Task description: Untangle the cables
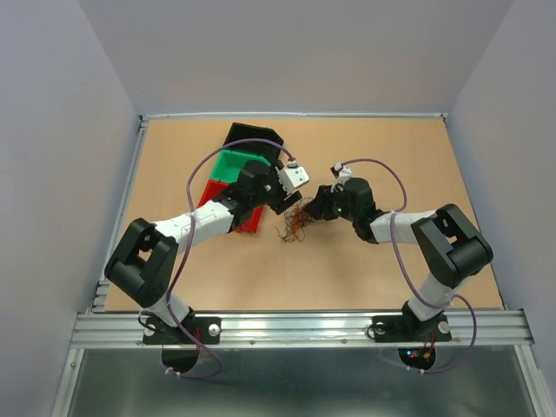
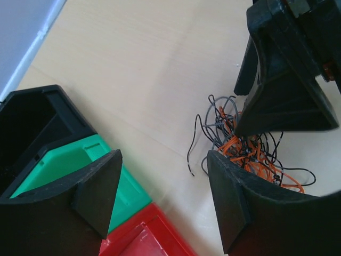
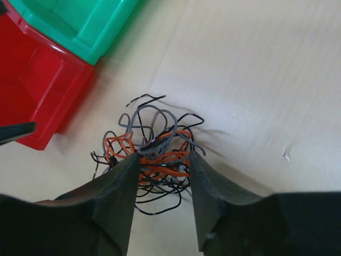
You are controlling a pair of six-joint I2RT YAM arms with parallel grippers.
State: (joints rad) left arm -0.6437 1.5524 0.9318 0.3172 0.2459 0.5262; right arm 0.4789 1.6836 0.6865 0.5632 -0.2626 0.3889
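The cables (image 1: 294, 226) are one small clump of thin orange, grey and black wires on the wooden table, between the two arms. My right gripper (image 3: 163, 159) is down over the cables (image 3: 154, 154), its fingertips (image 3: 129, 165) set either side of the clump's middle, with a gap still between them and wires in that gap. My left gripper (image 2: 160, 184) stands open just left of the cables (image 2: 250, 152), and table and some loose wire show between its fingers (image 2: 98, 189). From above, the left gripper (image 1: 283, 203) and the right gripper (image 1: 314, 211) nearly meet over the clump.
Three bins stand in a row just left of the clump: black bin (image 1: 256, 136), green bin (image 1: 236, 165) and red bin (image 1: 250, 224). The red bin's corner (image 3: 37, 80) lies close to the wires. Grey walls enclose the table on three sides.
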